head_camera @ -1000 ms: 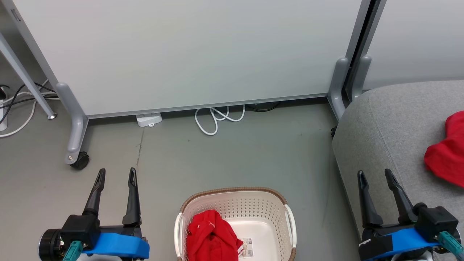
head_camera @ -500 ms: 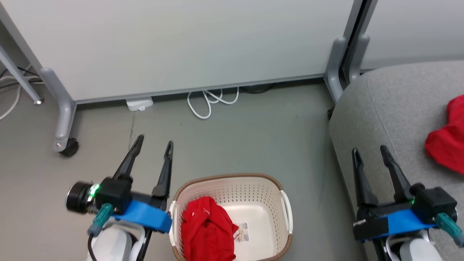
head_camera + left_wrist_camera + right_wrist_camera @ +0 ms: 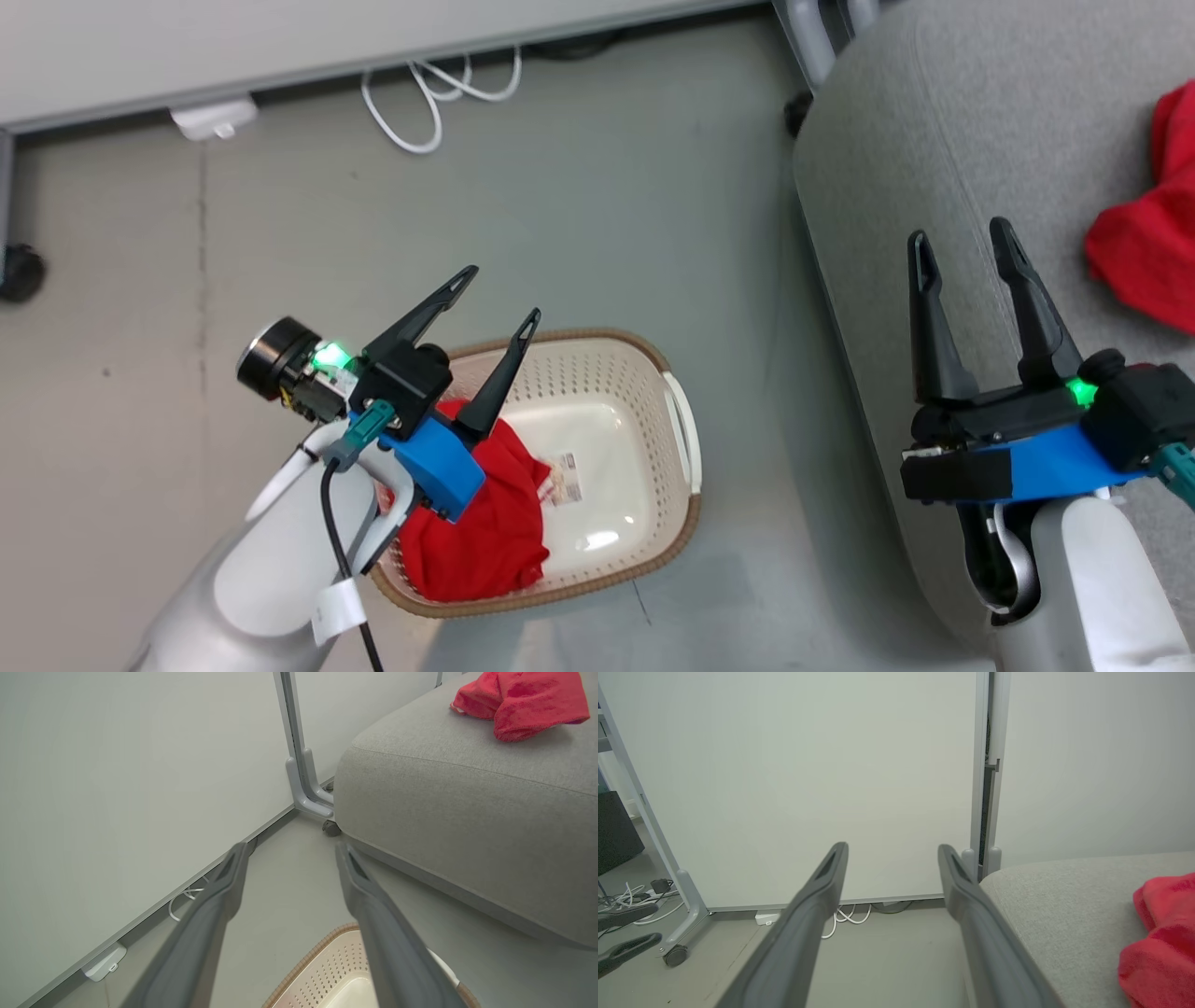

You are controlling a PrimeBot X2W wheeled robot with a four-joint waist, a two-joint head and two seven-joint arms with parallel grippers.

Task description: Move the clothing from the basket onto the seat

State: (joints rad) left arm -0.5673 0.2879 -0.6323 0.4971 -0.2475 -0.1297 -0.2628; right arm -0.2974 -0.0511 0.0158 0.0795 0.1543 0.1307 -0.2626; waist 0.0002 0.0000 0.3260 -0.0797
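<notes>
One red piece of clothing (image 3: 481, 537) lies bunched in the left half of the cream basket (image 3: 667, 457) on the floor. Above the basket's left rim hangs my left gripper (image 3: 499, 294), open and empty, fingers pointing up and to the right. A second red piece of clothing (image 3: 1148, 252) rests on the grey seat (image 3: 915, 121) at the right, also seen in the left wrist view (image 3: 518, 700) and right wrist view (image 3: 1162, 942). My right gripper (image 3: 962, 238) stands open and empty over the seat's left part. The basket's rim (image 3: 308, 959) shows between my left fingers.
A white partition panel (image 3: 831, 765) on grey wheeled feet (image 3: 306, 793) stands behind the basket. White cable loops (image 3: 420, 93) and a white power strip (image 3: 210, 117) lie on the floor at its base. Grey floor (image 3: 607, 205) lies open between basket and panel.
The head camera has tilted down, so the whole picture shifted. My left gripper has swung right and down from beside the basket to above its left rim. The right gripper has moved a short way.
</notes>
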